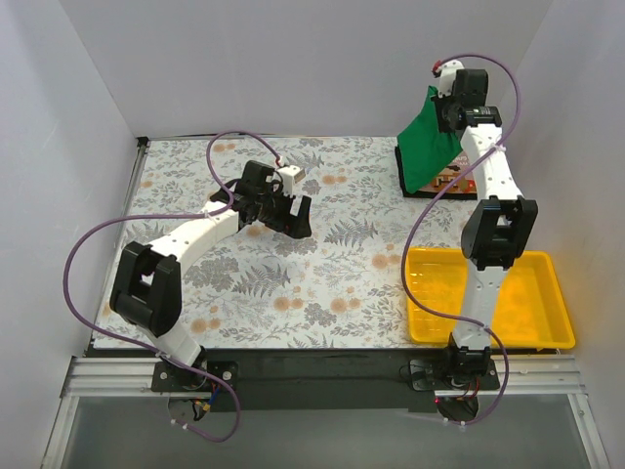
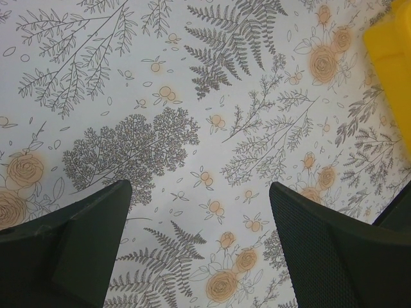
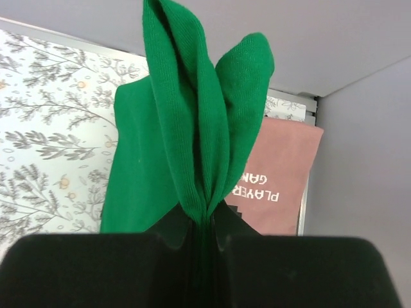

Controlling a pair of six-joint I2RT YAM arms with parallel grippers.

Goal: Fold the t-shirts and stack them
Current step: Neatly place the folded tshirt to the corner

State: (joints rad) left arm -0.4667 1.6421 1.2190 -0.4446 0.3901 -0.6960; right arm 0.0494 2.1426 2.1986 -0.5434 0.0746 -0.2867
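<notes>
Green cloth is bunching between the pressed-together fingers of the right gripper (image 3: 204,226), which is pinching the green t-shirt (image 3: 192,128) by a gathered fold. In the top view this gripper (image 1: 451,96) is hanging high at the far right corner, and the green t-shirt (image 1: 430,147) is draping down from it, its lower hem reaching the table's far right corner. Just beneath and beside that hem, the pink t-shirt (image 3: 282,173) is lying flat with its white lettering showing, close against the table's right edge and the side wall (image 1: 576,127). The left gripper (image 2: 199,189) is hovering with its fingers spread wide and gripping nothing, over the floral table (image 1: 322,274) left of centre. Bare patterned surface is lying all around it, right up to the left and far edges. The yellow tray (image 1: 527,293) is sitting at the near right, well apart from both shirts.
</notes>
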